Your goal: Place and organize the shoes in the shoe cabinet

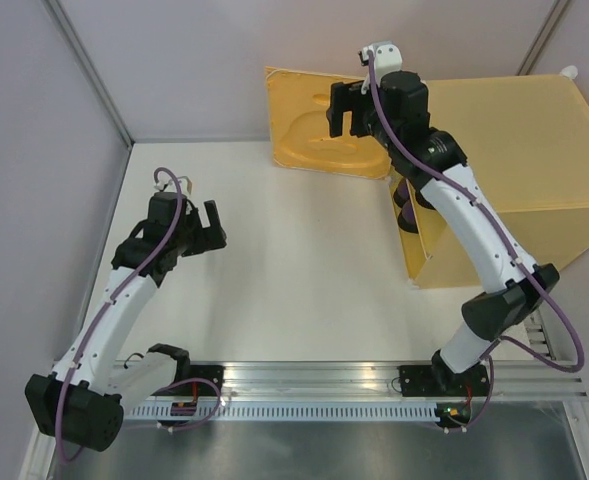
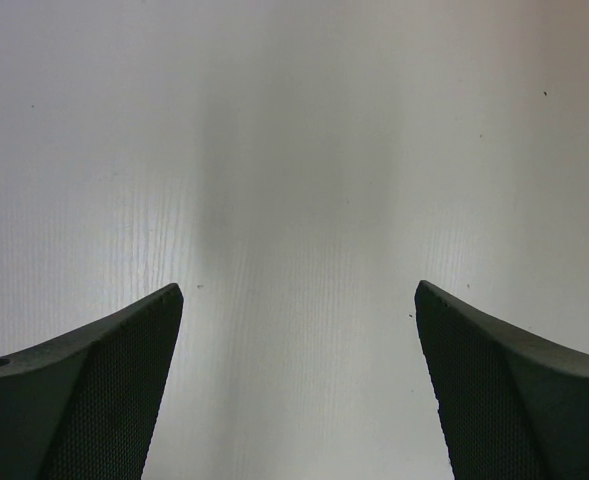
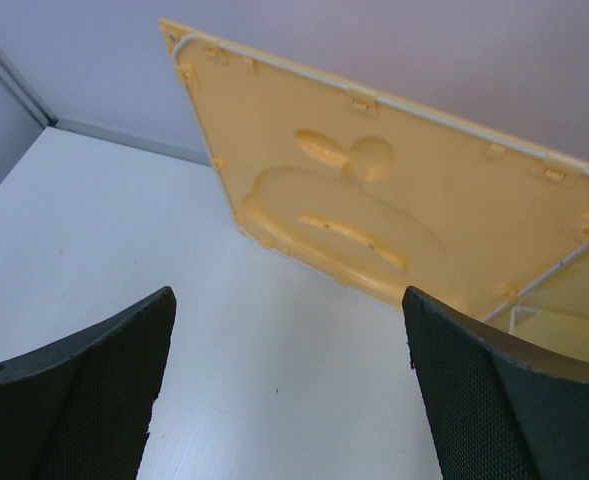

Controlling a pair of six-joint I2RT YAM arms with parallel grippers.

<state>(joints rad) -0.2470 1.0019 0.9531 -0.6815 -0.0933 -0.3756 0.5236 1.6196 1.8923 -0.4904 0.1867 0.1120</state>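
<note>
The shoe cabinet [image 1: 514, 140] is a yellow-orange box at the back right. Its door [image 1: 319, 125] is swung wide open and stands against the back wall, showing its moulded inner face [image 3: 374, 200]. Inside the cabinet's opening, dark shoes show partly behind my right arm. My right gripper [image 1: 346, 122] hovers open just in front of the door with nothing between its fingers [image 3: 289, 292]. My left gripper [image 1: 212, 230] is open over bare table at the left [image 2: 299, 290], far from the cabinet.
Grey walls close in the white table [image 1: 294, 260] at the back and left. A metal rail [image 1: 324, 380] with both arm bases runs along the near edge. A corner of the cabinet's frame [image 3: 574, 290] shows in the right wrist view.
</note>
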